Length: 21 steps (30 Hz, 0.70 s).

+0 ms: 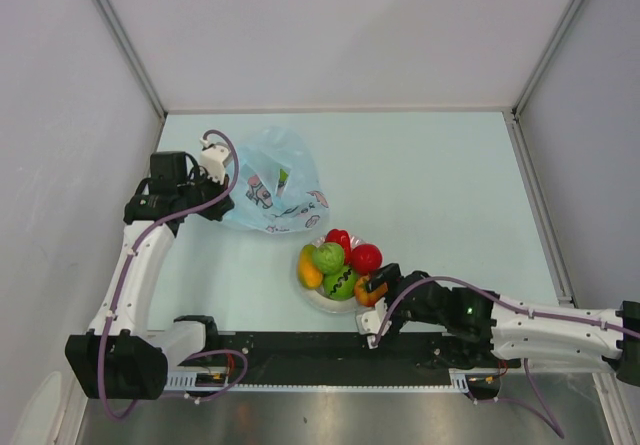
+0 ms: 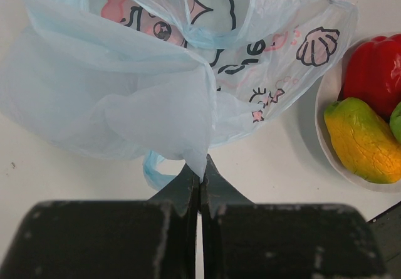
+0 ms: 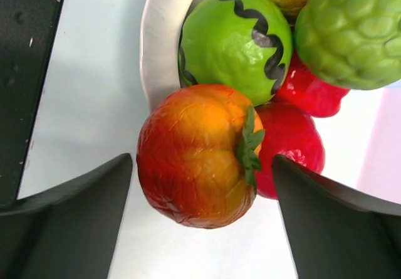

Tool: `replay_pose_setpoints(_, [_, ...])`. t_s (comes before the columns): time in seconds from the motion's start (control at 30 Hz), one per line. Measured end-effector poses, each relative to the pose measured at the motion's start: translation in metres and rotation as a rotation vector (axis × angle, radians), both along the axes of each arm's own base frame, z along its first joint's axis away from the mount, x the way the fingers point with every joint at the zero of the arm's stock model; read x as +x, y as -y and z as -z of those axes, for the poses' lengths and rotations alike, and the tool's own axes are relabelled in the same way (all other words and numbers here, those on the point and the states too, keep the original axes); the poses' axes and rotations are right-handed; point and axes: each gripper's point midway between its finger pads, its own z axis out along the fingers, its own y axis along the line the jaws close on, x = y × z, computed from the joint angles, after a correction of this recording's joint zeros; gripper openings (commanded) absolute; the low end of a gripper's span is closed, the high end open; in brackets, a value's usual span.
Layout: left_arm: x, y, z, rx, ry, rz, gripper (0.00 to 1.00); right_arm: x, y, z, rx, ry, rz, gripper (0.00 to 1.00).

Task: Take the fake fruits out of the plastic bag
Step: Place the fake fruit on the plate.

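Nearing the end, I judge: left claw pinches the plastic bag, hanging limp just ahead; right claw is spread around an orange-red fruit, other fruits plated beyond; leftovers inside unclear.

**White links, black joints, purple cables**

The left arm and the right arm share one build: smooth white links between chunky black joint housings. A purple cable runs along the left arm, and a similar cable curls by the right wrist. The left gripper has matte black fingers scuffed with pale specks; the right gripper has plain dark, tapering fingers
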Motion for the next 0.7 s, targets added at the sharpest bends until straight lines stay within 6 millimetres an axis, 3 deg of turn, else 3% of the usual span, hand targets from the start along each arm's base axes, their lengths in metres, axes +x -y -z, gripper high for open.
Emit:
replay_pose_setpoints(0.47, [0.0, 0.0, 0.001, 0.0, -0.001, 0.001, 0.0, -0.001, 0.001, -0.026, 0.086, 0.067, -0.028, 1.0])
replay_pose_setpoints(0.7, [0.0, 0.0, 0.001, -0.001, -0.004, 0.001, 0.0, -0.001, 0.003, -0.019, 0.055, 0.063, -0.024, 1.0])
